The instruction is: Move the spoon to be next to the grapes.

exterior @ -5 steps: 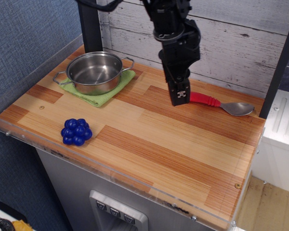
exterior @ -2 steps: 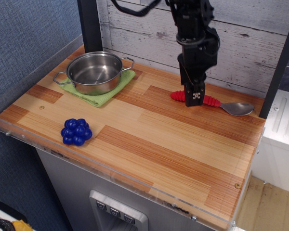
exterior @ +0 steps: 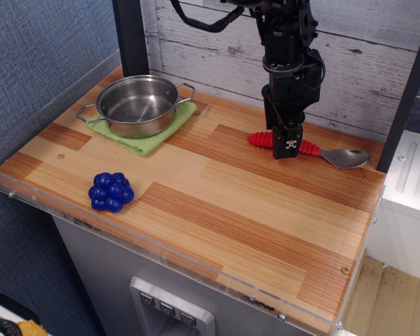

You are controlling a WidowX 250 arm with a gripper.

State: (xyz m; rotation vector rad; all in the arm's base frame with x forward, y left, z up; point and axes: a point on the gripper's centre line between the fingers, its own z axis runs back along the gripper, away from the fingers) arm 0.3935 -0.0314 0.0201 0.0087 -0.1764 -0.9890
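The spoon (exterior: 315, 150) lies at the back right of the wooden table, with its red ribbed handle pointing left and its silver bowl (exterior: 345, 158) to the right. My gripper (exterior: 287, 145) is straight down over the middle of the red handle, with its front finger covering part of it. The jaws seem to straddle the handle and look open. The spoon still lies flat on the table. The grapes (exterior: 111, 191), a cluster of dark blue balls, sit near the front left edge, far from the spoon.
A steel pot (exterior: 138, 105) stands on a green cloth (exterior: 150, 136) at the back left. A clear plastic rim (exterior: 196, 269) runs along the table's front and left sides. A white plank wall (exterior: 364, 63) is close behind the gripper.
My gripper moved right along the back of the table to the spoon's handle and came down onto it. The spoon and the grapes have not moved.
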